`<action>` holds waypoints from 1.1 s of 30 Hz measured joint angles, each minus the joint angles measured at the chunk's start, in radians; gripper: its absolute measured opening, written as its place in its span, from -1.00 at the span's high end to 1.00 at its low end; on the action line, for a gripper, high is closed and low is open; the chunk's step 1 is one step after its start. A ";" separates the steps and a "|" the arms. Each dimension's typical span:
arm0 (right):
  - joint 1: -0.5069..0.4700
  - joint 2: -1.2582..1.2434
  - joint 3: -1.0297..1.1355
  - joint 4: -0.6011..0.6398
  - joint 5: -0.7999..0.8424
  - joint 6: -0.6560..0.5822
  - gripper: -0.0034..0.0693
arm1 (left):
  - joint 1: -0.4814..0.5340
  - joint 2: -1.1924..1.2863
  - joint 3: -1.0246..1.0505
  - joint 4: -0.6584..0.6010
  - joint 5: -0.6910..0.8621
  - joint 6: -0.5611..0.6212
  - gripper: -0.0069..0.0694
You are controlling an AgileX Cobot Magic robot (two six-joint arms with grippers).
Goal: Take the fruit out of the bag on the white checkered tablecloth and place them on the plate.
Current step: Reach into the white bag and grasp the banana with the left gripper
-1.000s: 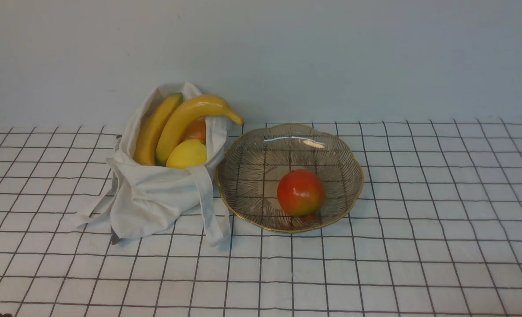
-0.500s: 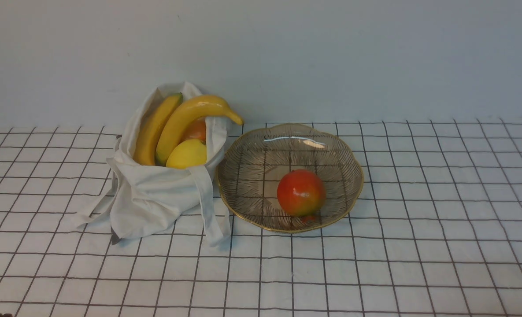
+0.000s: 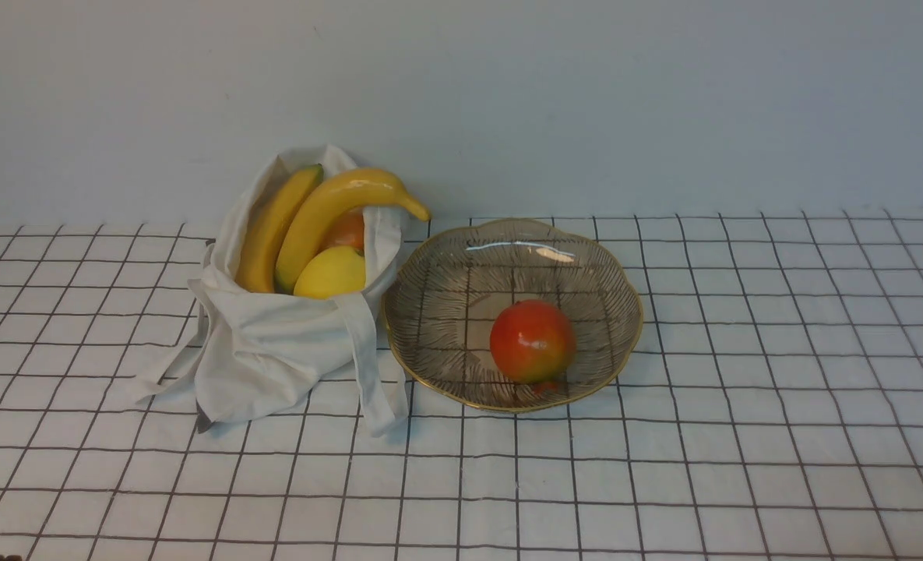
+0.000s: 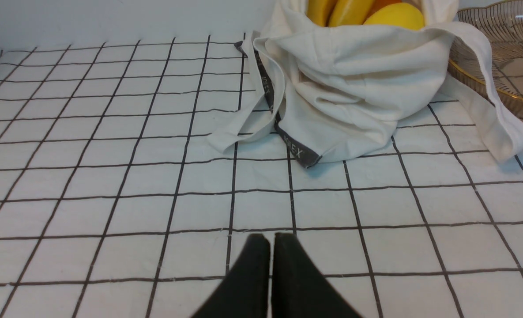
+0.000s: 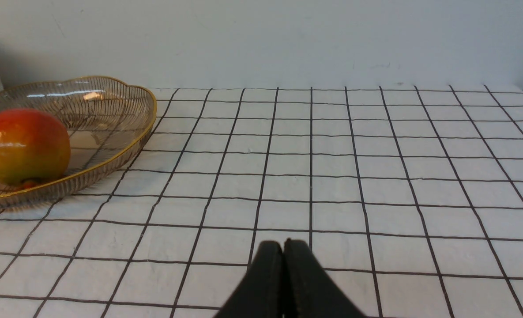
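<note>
1. Left gripper [image 4: 271, 238]: fingers pressed together, bases cut off; right gripper [image 5: 286, 244]: likewise.
2. Checkered tablecloth [image 3: 516, 483] lies beneath and beyond both.
3. Beyond the left gripper, the bag [image 3: 274, 343] holds 2 bananas [image 3: 344, 195], 1 lemon [image 3: 332, 273] and 1 orange [image 3: 346, 230], mostly hidden.
4. Beyond the right gripper, the plate [image 3: 445, 366] holds 1 red fruit [image 3: 533, 341].
5. Farthest: pale wall [image 3: 508, 93].
</note>
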 joint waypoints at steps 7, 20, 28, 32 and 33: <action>0.000 0.000 0.000 0.000 0.000 0.000 0.95 | 0.000 0.000 0.000 -0.011 0.000 -0.007 0.84; 0.000 0.000 0.000 0.000 0.000 0.000 0.95 | 0.000 0.000 0.000 -0.723 -0.011 -0.343 0.84; 0.000 0.000 0.000 0.000 0.000 0.000 0.95 | 0.000 0.058 -0.180 -0.792 0.029 -0.216 0.84; 0.000 0.000 0.000 0.000 0.000 0.000 0.95 | 0.000 0.246 -0.358 -0.701 0.178 -0.123 0.84; 0.000 0.000 0.000 0.000 0.000 0.000 0.95 | 0.000 0.387 -0.459 -0.633 0.306 -0.089 0.84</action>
